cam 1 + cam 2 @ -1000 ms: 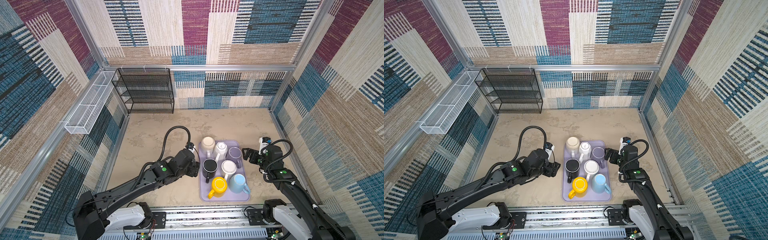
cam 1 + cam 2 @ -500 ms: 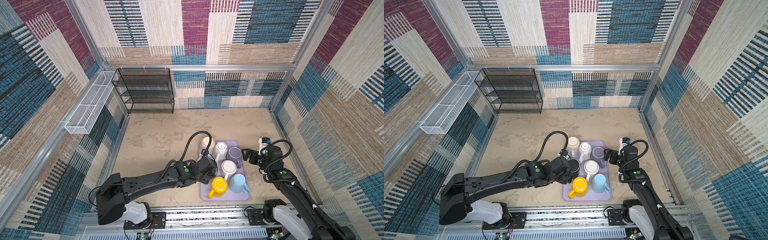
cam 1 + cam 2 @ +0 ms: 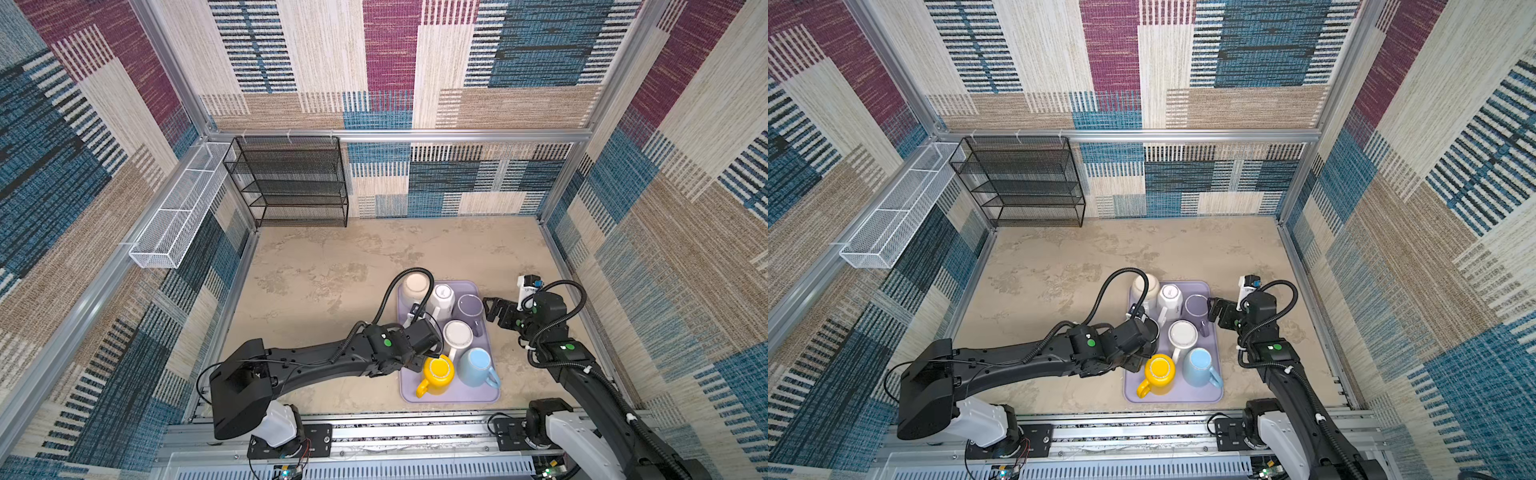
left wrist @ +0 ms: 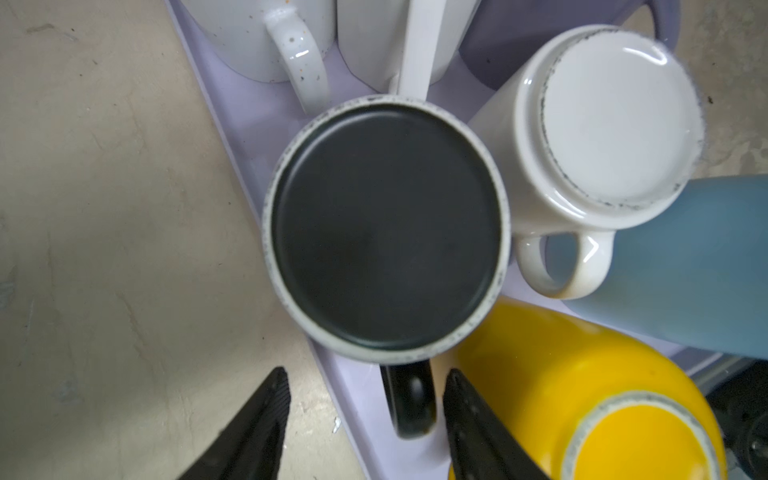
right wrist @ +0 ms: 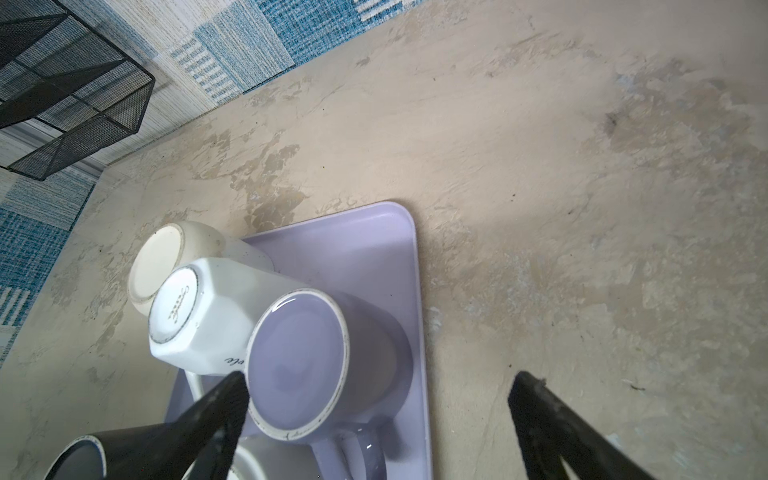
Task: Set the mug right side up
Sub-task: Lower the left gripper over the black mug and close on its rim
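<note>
mug (image 4: 386,232): black, base-up on tray (image 4: 249,124) | left hand (image 4: 368,378): jaws apart astride handle (image 4: 411,399), not yet clamped; likely to flip mug by it | right hand (image 5: 380,380): wide open, empty, at tray edge

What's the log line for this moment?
left gripper: open astride black mug handle | right gripper: open at tray edge | mug: upside down
</note>
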Controlling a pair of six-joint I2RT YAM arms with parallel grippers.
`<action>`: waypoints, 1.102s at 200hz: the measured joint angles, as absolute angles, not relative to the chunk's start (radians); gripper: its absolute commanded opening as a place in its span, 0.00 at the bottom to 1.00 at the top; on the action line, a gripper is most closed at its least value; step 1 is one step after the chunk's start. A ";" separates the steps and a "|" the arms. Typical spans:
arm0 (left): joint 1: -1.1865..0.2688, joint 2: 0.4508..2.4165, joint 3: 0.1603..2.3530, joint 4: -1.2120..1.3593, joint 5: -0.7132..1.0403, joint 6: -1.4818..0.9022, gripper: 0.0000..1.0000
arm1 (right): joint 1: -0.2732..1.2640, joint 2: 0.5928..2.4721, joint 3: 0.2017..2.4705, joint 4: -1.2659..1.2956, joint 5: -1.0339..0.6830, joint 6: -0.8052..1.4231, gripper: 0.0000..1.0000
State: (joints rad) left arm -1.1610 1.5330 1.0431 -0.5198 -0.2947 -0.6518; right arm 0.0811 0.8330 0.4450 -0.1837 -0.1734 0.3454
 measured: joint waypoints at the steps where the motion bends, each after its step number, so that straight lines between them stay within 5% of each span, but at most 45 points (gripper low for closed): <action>1: -1.161 1.534 1.044 -0.519 -0.294 -0.652 0.56 | 0.081 0.833 0.445 -0.184 -0.173 0.345 1.00; 130: -1.167 1.620 1.077 -0.506 -0.312 -0.657 0.28 | 0.081 0.842 0.445 -0.180 -0.176 0.335 1.00; 220: -1.167 1.671 1.119 -0.567 -0.378 -0.651 0.28 | 0.081 0.843 0.445 -0.180 -0.181 0.334 1.00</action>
